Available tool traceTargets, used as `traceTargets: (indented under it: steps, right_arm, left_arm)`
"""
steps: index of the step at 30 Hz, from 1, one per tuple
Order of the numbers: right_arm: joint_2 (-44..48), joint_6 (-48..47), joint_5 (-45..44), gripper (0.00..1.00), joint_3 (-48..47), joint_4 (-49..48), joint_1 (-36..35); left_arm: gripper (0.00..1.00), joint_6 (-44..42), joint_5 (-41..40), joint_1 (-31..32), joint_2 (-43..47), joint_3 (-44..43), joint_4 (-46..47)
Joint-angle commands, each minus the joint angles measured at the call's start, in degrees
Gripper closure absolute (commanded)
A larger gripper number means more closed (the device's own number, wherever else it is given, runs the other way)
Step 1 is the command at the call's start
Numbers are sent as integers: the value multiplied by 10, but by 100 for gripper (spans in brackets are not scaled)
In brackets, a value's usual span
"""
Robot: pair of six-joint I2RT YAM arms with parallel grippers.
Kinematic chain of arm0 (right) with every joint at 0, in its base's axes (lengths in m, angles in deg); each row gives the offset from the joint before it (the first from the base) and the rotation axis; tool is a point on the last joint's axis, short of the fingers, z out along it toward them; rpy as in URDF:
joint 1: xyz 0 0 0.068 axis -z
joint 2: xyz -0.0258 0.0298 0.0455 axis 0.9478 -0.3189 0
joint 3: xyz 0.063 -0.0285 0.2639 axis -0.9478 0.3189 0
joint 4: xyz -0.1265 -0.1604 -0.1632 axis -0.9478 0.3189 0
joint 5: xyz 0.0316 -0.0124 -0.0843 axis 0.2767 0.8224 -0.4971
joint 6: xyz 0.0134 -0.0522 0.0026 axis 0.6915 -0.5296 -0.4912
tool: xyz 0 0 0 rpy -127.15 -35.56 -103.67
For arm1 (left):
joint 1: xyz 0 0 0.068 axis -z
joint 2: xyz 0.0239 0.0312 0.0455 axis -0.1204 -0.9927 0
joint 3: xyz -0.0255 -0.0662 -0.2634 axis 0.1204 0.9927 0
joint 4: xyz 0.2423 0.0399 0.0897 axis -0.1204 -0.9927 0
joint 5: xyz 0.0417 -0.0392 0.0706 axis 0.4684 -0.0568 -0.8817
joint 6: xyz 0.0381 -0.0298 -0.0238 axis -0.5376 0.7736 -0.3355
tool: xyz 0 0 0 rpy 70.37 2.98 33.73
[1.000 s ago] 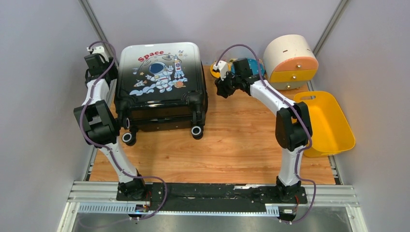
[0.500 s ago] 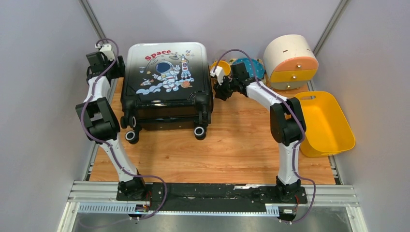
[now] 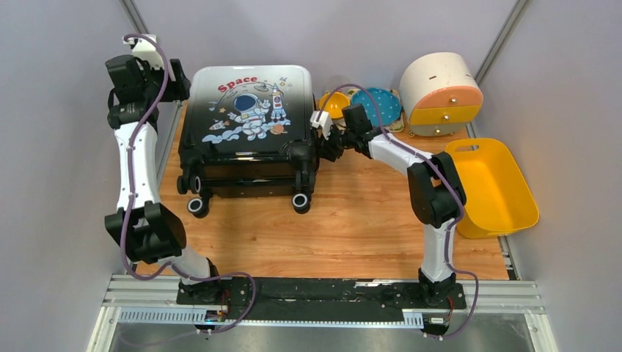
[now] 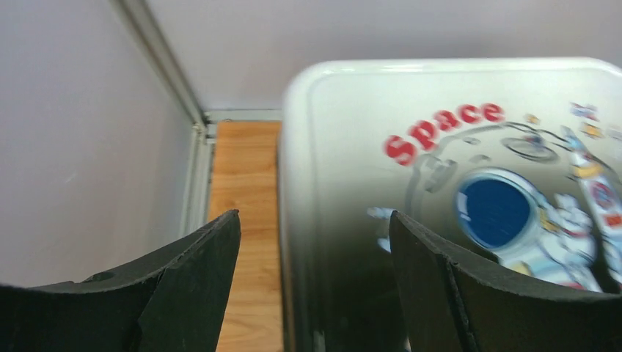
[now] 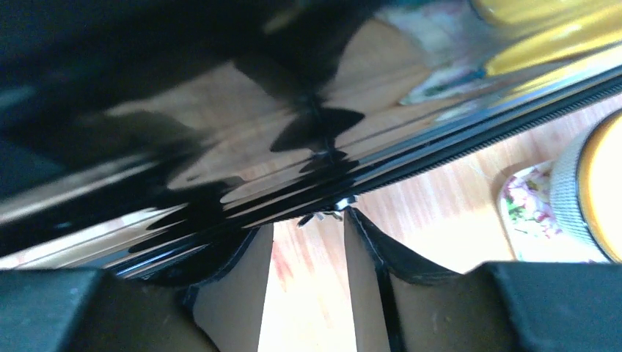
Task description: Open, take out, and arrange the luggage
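We are at the opening step: the luggage (image 3: 248, 121) lies flat and shut on the table (image 3: 352, 220). The left claw (image 4: 314, 220) hangs released over its far left corner; the right claw (image 5: 308, 220) sits half-parted at its right-side zip (image 5: 477, 137) (gripping the pull (image 5: 326, 214) or not, we cannot tell). Next, we judge: pinch firmly, run the seam.

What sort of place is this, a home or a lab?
Probably a robot test booth: plain grey walls box in a wooden table, a left arm and a right arm are bolted to a metal rail, and a suitcase sits on it.
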Motion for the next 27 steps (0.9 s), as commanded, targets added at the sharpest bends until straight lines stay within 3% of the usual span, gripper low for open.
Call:
traceTargets:
  steps: [1,10,14,17,21,23,27]
  right_arm:
    - [41,27,60,55,32,-43,-86]
    - [88,107,57,57,99,-156,-212]
    - [135,116,67,57,116,-154,-225]
    - [166,122,52,54,121,-135,-198]
    - [175,196,28,46,95,-106,-110]
    - [156,237,15,36,37,-85,-78]
    - [87,375,-7,33,-98,-40,-4]
  left_arm:
    - [18,16,100,6,39,47,-88]
    - [19,10,151,21,71,101,-119]
    - [19,10,147,23,64,98,-133]
    - [18,10,130,23,52,89,-112]
    - [19,10,124,22,14,43,-91]
    - [19,17,137,23,-15,19,-100]
    - [19,33,142,23,-24,13,-83]
